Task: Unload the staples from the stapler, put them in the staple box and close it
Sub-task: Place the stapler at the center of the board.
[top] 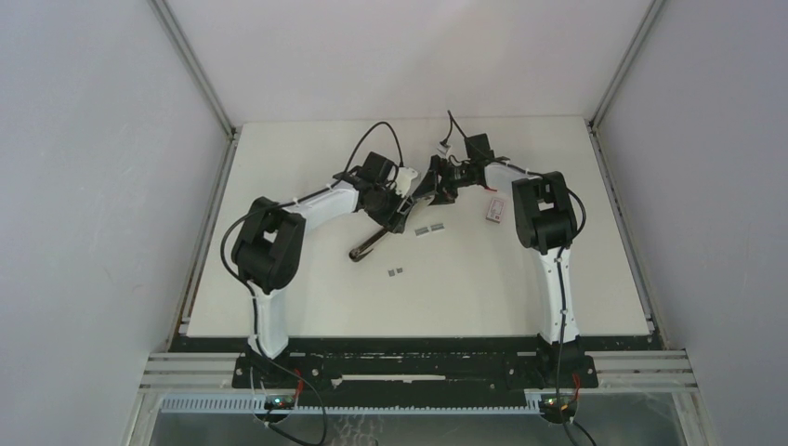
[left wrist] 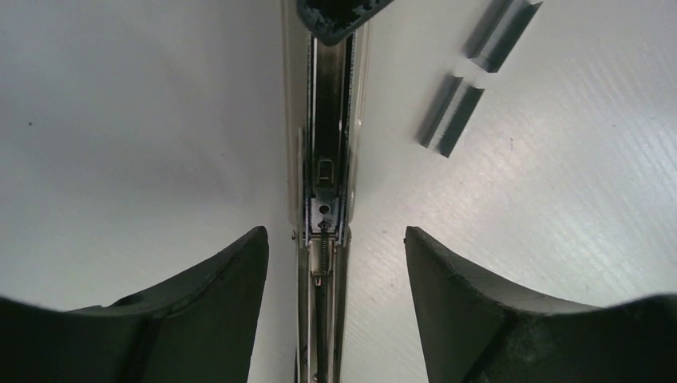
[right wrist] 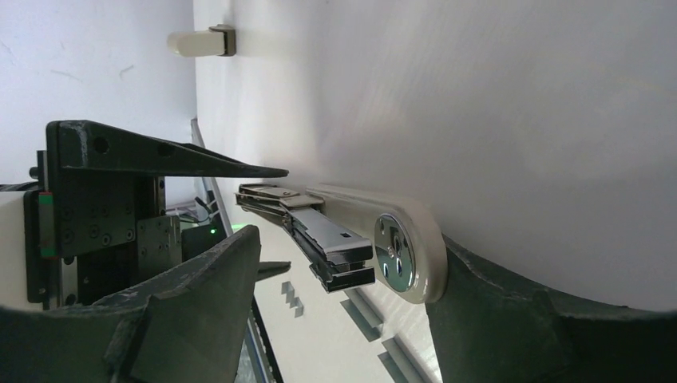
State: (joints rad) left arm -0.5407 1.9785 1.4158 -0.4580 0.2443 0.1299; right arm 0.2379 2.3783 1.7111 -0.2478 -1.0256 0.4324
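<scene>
The stapler (top: 372, 243) lies slantwise mid-table, hinged apart. In the left wrist view its open channel (left wrist: 323, 199) with a spring runs straight up between my fingers. My left gripper (left wrist: 335, 239) is open and straddles it without touching; it sits over the stapler's middle (top: 401, 212). My right gripper (right wrist: 351, 243) is open around the stapler's far end (right wrist: 399, 247), a cream base with a shiny round plate; its right finger (right wrist: 495, 319) is close against that base. Loose strips of staples (left wrist: 451, 116) lie on the table beside the stapler, and two groups (top: 427, 229) (top: 395, 271) show from above.
A small red-and-white box (top: 494, 209) lies right of the right gripper (top: 435, 186). A small pale clawed piece (right wrist: 203, 41) sits beyond the stapler. Grey walls enclose the white table (top: 307, 297) on three sides.
</scene>
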